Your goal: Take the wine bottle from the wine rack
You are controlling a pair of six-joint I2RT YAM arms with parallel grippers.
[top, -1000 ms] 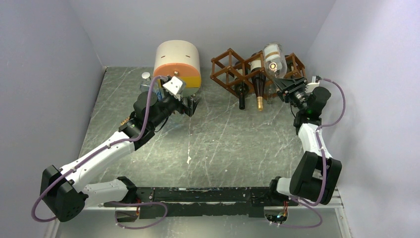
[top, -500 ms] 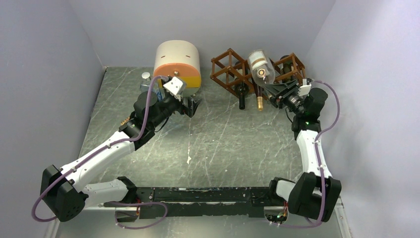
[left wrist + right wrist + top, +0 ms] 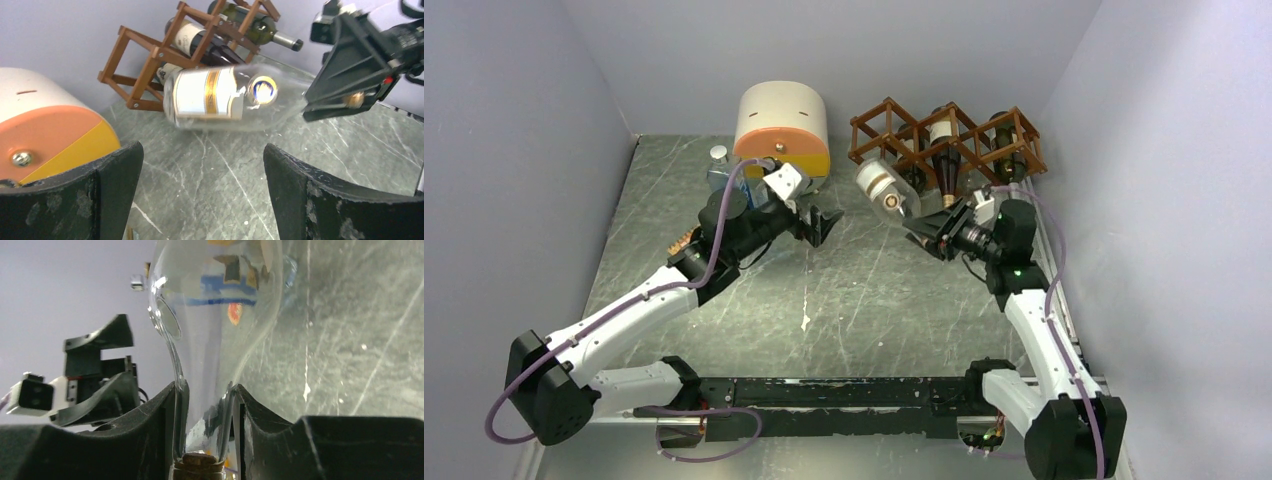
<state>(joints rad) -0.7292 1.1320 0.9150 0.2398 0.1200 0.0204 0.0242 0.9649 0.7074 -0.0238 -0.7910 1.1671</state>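
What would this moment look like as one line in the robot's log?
right gripper: shut on wine bottle neck | bottle: out of wine rack, held aloft | left gripper: open, empty

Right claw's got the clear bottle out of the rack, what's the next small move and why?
Probably bring the clear bottle toward the open left claw. The right claw grips only its neck, and it hangs tilted in the air, already clear of the wine rack.
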